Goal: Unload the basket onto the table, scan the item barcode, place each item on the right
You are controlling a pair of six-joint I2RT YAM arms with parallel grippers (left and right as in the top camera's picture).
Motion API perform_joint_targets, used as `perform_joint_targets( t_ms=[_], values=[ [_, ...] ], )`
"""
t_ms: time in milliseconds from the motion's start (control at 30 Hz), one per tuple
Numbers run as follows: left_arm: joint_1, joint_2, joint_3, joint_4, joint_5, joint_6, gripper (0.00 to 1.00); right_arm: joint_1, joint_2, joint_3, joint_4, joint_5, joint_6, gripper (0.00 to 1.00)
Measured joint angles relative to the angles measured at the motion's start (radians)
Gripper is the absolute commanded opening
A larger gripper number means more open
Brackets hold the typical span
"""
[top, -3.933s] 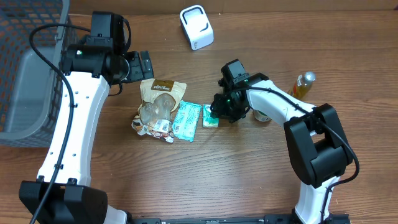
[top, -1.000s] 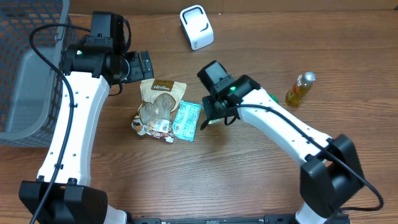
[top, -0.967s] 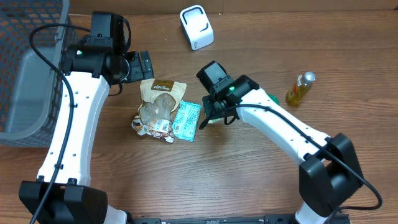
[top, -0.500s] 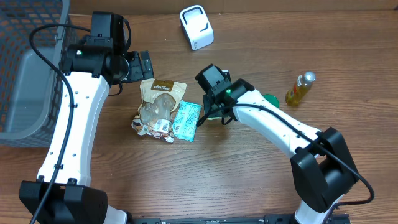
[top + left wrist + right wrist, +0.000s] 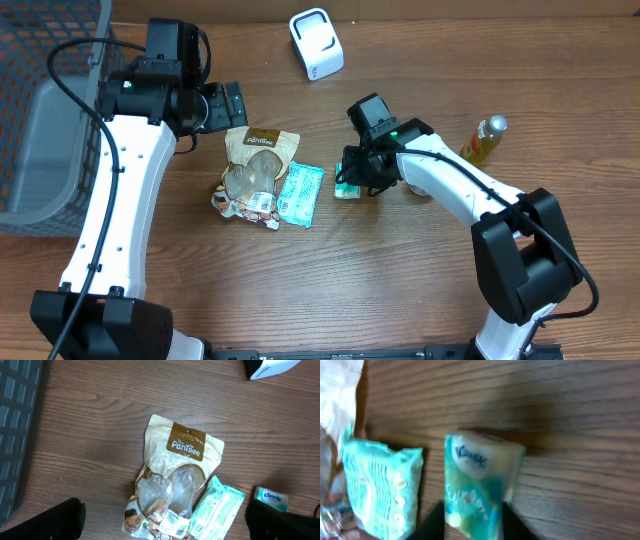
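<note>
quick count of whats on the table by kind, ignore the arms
pouches: 1, the brown pouch
soft packs: 2, the teal pack and the Kleenex pack
bottles: 1, the yellow bottle
scanners: 1, the white scanner
baskets: 1, the grey basket
tubs: 1, the white tub
total: 7 in view

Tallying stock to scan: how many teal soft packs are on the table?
2. One wipes pack lies beside the Pantree bag. The Kleenex pack lies just right of it, with a gap between them. Others could be hidden from view.
</note>
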Motion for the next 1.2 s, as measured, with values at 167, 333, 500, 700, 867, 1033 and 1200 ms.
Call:
perform_joint_targets(
  t_ms=[167,333,500,700,867,1033,1200],
  values=[
    [0.000,0.000,0.000,0.000,0.000,0.000,1.00,0.005,0.004,0.000,-0.002,-0.005,-0.010,0.43],
    [0.000,0.000,0.000,0.000,0.000,0.000,1.00,0.003,0.005,0.000,-0.009,-0.005,-0.012,0.41],
    [0.000,0.000,0.000,0.000,0.000,0.000,1.00,-0.014,0.005,0.000,-0.033,-0.005,-0.008,0.37],
    [0.000,0.000,0.000,0.000,0.000,0.000,1.00,-0.028,0.012,-0.010,-0.006,-0.005,0.008,0.31],
    [0.000,0.000,0.000,0.000,0.000,0.000,1.00,-0.028,0.016,-0.068,0.060,-0.005,0.019,0.26],
    [0.000,0.000,0.000,0.000,0.000,0.000,1.00,-0.031,0.025,-0.091,0.097,-0.008,0.034,0.25],
    [0.000,0.000,0.000,0.000,0.000,0.000,1.00,-0.049,0.025,-0.091,0.109,-0.019,0.039,0.25]
  ],
)
